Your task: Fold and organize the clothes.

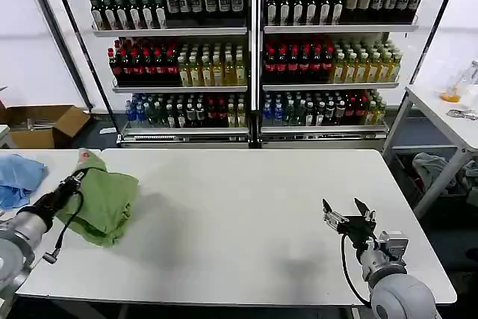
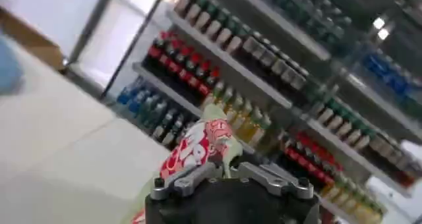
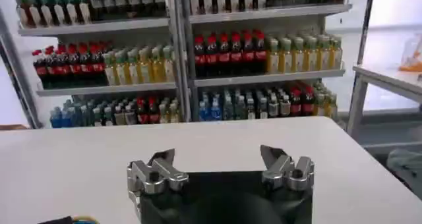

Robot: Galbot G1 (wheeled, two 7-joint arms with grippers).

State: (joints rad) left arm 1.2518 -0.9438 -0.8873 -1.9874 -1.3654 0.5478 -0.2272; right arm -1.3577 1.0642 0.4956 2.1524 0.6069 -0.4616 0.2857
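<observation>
Green shirt hanging from left gripper over table's left end, red-white printed patch showing. Left gripper clenched on shirt's upper edge — cloth pinched between fingers. Right gripper spread wide, holding nothing, above bare tabletop well apart. Light-blue cloth beyond shirt at left edge.

The head view looks down over the table; both wrist views sit low, facing the shared bottle shelves.
</observation>
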